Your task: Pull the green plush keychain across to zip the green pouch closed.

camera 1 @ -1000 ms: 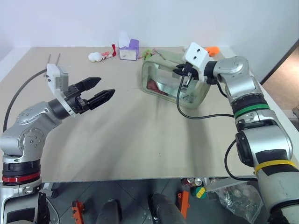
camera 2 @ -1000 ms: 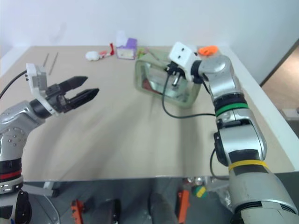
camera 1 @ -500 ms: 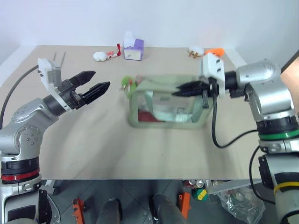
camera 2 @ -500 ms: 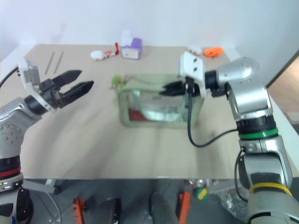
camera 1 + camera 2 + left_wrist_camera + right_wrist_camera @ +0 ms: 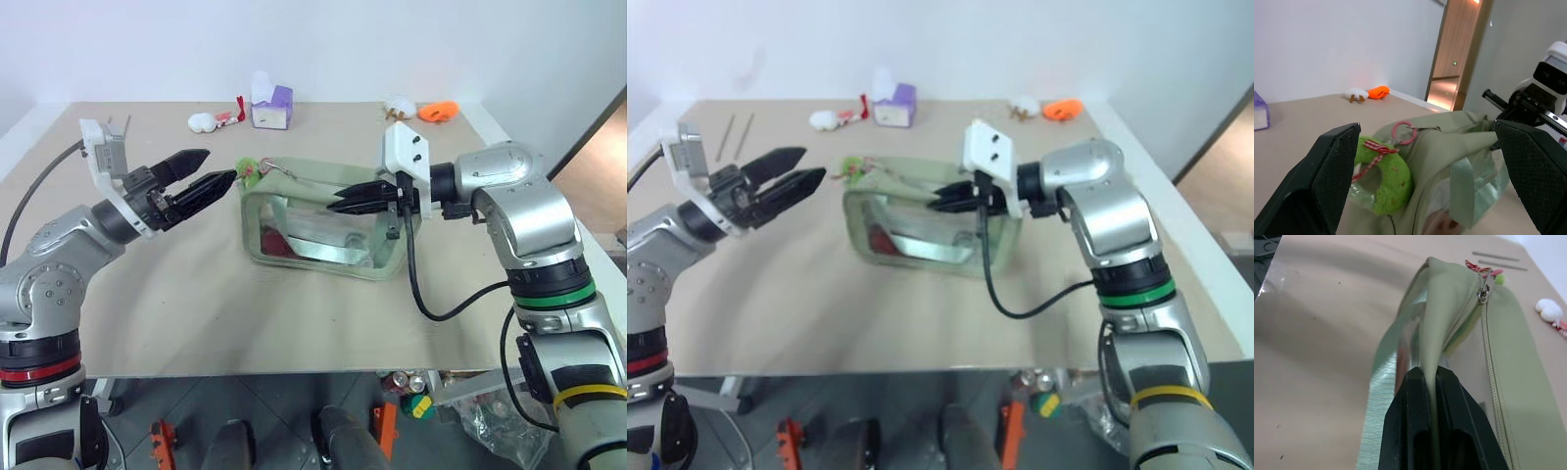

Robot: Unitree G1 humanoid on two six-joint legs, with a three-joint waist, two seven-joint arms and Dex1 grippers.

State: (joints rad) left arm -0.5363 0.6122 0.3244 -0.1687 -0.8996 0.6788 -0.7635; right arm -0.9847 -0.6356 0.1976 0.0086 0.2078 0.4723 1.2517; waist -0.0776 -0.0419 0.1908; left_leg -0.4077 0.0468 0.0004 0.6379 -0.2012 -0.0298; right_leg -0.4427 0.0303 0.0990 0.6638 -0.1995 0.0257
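Observation:
The green pouch (image 5: 313, 235) stands at the table's middle, its clear window facing me. My right gripper (image 5: 338, 205) is shut on a fold of fabric at its top edge, also seen in the right wrist view (image 5: 1428, 374). The zipper's two rows spread apart from the pull (image 5: 1482, 293) at the pouch's far end. The green plush keychain (image 5: 245, 169) hangs from that end on a pink ring. My left gripper (image 5: 217, 166) stands open just left of it; in the left wrist view the keychain (image 5: 1383, 176) sits between the fingers (image 5: 1327, 186), untouched.
Along the table's back edge stand a purple-and-white box (image 5: 269, 106), a white plush toy (image 5: 203, 121), an orange object (image 5: 438, 111) and a small white thing (image 5: 399, 106). Two thin metal rods (image 5: 735, 132) lie at the back left. A black cable hangs from my right wrist.
My right gripper has dragged the pouch from the back right to the middle, toward me and left. Its keychain end now sits at my left gripper, which has barely moved.

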